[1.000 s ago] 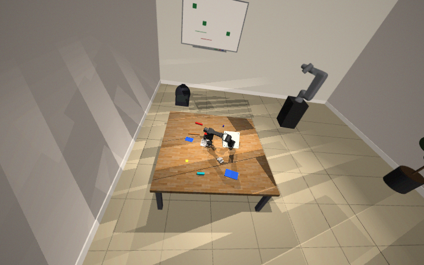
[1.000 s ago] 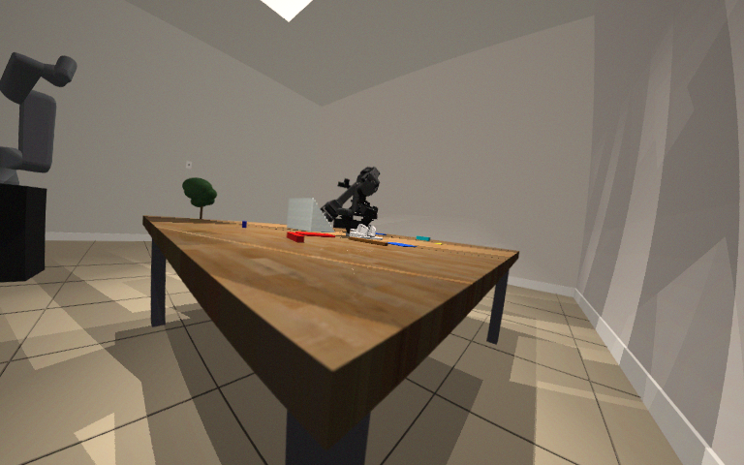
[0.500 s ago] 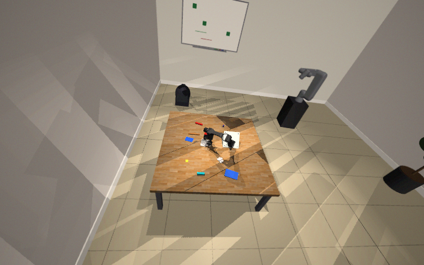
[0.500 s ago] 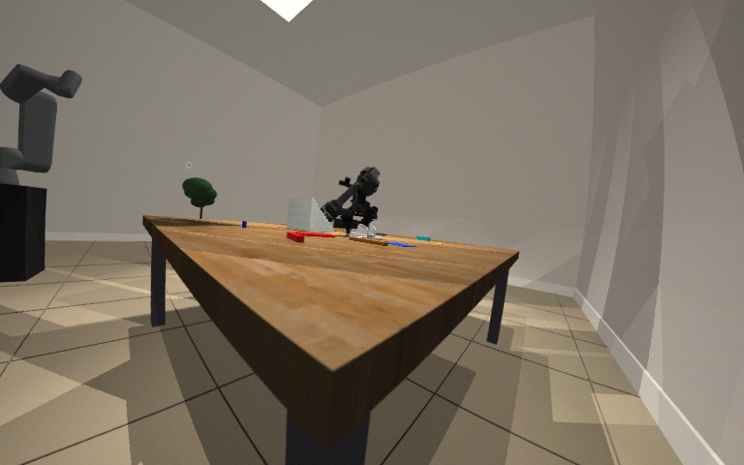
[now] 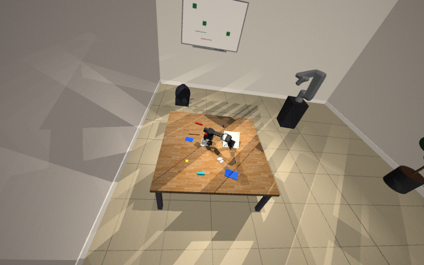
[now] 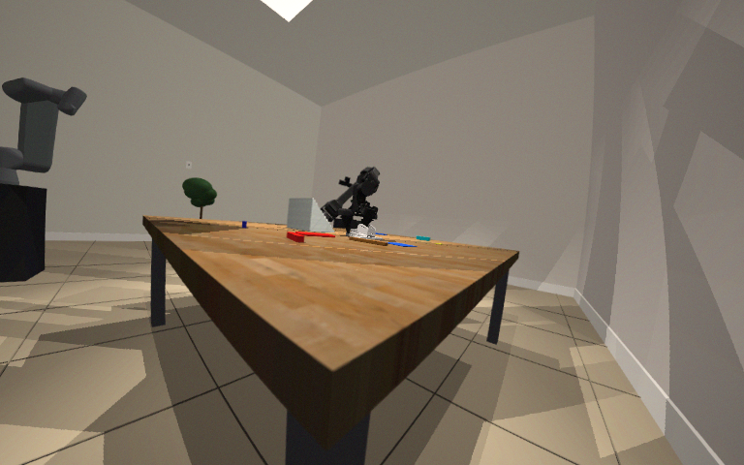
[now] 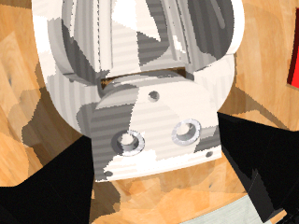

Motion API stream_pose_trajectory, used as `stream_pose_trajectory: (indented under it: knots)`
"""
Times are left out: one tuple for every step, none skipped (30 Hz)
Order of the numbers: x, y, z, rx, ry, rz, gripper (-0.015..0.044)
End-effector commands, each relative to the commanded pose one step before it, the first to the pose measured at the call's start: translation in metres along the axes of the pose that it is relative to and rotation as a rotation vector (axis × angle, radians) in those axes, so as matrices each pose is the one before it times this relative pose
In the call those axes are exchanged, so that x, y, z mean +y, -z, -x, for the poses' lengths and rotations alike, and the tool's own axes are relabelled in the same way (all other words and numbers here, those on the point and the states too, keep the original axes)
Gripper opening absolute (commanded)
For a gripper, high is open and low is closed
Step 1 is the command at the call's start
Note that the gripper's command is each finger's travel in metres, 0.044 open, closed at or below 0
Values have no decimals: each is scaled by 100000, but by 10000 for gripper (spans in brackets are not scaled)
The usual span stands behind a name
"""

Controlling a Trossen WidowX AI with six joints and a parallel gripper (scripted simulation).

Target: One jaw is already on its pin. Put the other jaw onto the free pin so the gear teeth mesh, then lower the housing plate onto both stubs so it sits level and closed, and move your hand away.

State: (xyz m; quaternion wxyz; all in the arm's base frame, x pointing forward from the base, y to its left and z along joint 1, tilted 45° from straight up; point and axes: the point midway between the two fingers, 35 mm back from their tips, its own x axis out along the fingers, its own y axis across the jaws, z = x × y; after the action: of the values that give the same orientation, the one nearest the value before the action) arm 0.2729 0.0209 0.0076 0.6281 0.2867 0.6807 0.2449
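The white housing plate (image 7: 159, 161) lies between the black fingers in the wrist view. My gripper (image 7: 152, 129) (image 5: 208, 142) is shut on it from both sides. Two ringed holes (image 7: 128, 142) (image 7: 186, 132) face the camera, and pale round parts show inside them. The white gripper assembly (image 7: 44, 70) (image 5: 203, 143) (image 6: 362, 231) lies beyond and partly below the plate. A narrow brown gap shows at the plate's far edge. The plate hides the pins and gear teeth, so I cannot tell whether the teeth mesh or whether the plate sits fully down.
A white board (image 5: 237, 134) stands beside the arm's base. A red part (image 7: 295, 61) is to the right in the wrist view. Small white pieces (image 5: 220, 159), a blue plate (image 5: 231, 174), a cyan block (image 5: 200, 173) and a yellow block (image 5: 186, 160) lie on the table (image 5: 175, 181).
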Motion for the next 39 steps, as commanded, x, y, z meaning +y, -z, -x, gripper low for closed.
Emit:
stream_pose_trajectory:
  knots:
    - [87, 49, -337, 606, -43, 138, 351]
    - [0, 0, 0, 0, 0, 0, 351]
    - [0, 0, 0, 0, 0, 0, 351]
    - [0, 0, 0, 0, 0, 0, 351]
    - [0, 0, 0, 0, 0, 0, 351]
    - [0, 0, 0, 0, 0, 0, 351]
    - [0, 0, 0, 0, 0, 0, 351]
    - [0, 0, 0, 0, 0, 0, 351]
    - [0, 0, 0, 0, 0, 0, 351]
    - [0, 0, 0, 0, 0, 0, 351]
    - [0, 0, 0, 0, 0, 0, 351]
    - [0, 0, 0, 0, 0, 0, 351]
    - [0, 0, 0, 0, 0, 0, 351]
    - [0, 0, 0, 0, 0, 0, 351]
    - [0, 0, 0, 0, 0, 0, 351]
    - [0, 0, 15, 0, 1, 0, 351]
    - [0, 0, 45, 0, 2, 0, 351]
    - [0, 0, 75, 0, 3, 0, 351]
    - [0, 0, 95, 0, 3, -1, 351]
    - [0, 1, 95, 0, 2, 0, 351]
    - [0, 1, 95, 1, 2, 0, 351]
    - [0, 1, 95, 1, 2, 0, 351]
    - [0, 1, 75, 1, 1, 0, 351]
    - [0, 1, 45, 0, 0, 0, 351]
    - [0, 0, 15, 0, 0, 0, 351]
    - [2, -8, -12, 0, 0, 0, 351]
    - [6, -23, -36, -1, 0, 1, 351]
    - [10, -38, -60, -2, 0, 1, 351]
    - [10, -38, -60, -2, -1, 1, 351]
    - [6, -23, -36, -1, -1, 1, 351]
    - [2, -8, -12, 0, 0, 0, 351]
    - [0, 0, 0, 0, 0, 0, 351]
    - [0, 0, 0, 0, 0, 0, 351]
    - [0, 0, 0, 0, 0, 0, 351]
    - [0, 0, 0, 0, 0, 0, 351]
    - [0, 0, -12, 0, 0, 0, 351]
    - [0, 0, -36, 0, -1, 0, 351]
    - [0, 0, -60, 0, -2, 0, 351]
    - [0, 0, -60, 0, -2, 0, 351]
